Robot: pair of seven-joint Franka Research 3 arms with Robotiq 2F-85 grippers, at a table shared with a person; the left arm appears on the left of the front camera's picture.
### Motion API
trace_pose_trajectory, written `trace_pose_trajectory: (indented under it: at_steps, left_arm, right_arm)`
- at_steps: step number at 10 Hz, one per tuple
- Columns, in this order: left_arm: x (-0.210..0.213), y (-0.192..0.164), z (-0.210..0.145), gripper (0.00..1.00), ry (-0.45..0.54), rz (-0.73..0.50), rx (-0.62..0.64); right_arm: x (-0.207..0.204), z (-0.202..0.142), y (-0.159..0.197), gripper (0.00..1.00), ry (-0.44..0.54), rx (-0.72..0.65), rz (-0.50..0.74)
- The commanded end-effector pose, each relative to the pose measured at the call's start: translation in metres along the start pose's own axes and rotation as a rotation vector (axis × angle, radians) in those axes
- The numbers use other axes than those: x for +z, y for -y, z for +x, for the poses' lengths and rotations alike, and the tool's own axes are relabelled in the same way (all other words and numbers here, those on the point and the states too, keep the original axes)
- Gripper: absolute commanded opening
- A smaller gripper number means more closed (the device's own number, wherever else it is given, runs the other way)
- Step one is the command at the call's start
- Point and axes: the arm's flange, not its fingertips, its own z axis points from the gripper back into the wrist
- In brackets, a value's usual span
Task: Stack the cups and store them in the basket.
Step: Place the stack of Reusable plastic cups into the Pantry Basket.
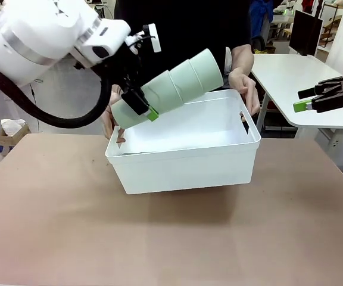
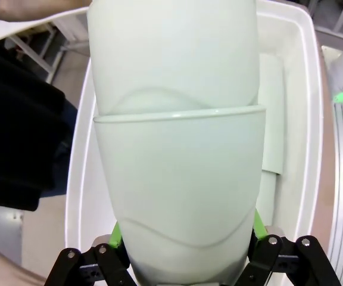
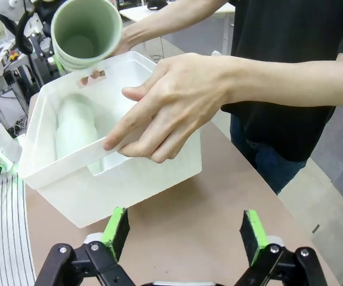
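Observation:
My left gripper [image 1: 139,109] is shut on the base of a stack of several pale mint cups [image 1: 183,80], held tilted above the white basket [image 1: 183,167]. The left wrist view has the stack [image 2: 177,149] rising between my green pads [image 2: 117,235], with the basket's rim [image 2: 311,119] behind. In the right wrist view the stack's open mouth [image 3: 85,39] faces the camera over the basket's far end. Another pale mint cup shape [image 3: 76,128] lies on its side inside the basket [image 3: 100,190]. My right gripper [image 1: 302,100] hangs open and empty, to the right of the basket.
A person stands at the far side and holds the basket by both short sides, one hand [image 1: 246,83] at the right rim and the other [image 1: 109,122] at the left, lifting it off the brown tabletop [image 1: 171,238]. A white side table [image 1: 302,77] stands at back right.

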Motion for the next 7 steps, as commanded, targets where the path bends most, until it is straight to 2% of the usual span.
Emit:
trace_pose_trajectory:
  at_steps: [1, 7]
  left_arm:
    - [-0.003, -0.01, 0.012, 0.85, -0.022, 0.005, 0.016]
    - [-0.047, -0.039, 0.013, 0.85, -0.083, -0.003, 0.025]
  right_arm:
    - [0.0, 0.004, 0.0, 1.0, 0.025, -0.023, 0.0]
    - [0.0, 0.004, 0.0, 1.0, 0.025, -0.023, 0.0]
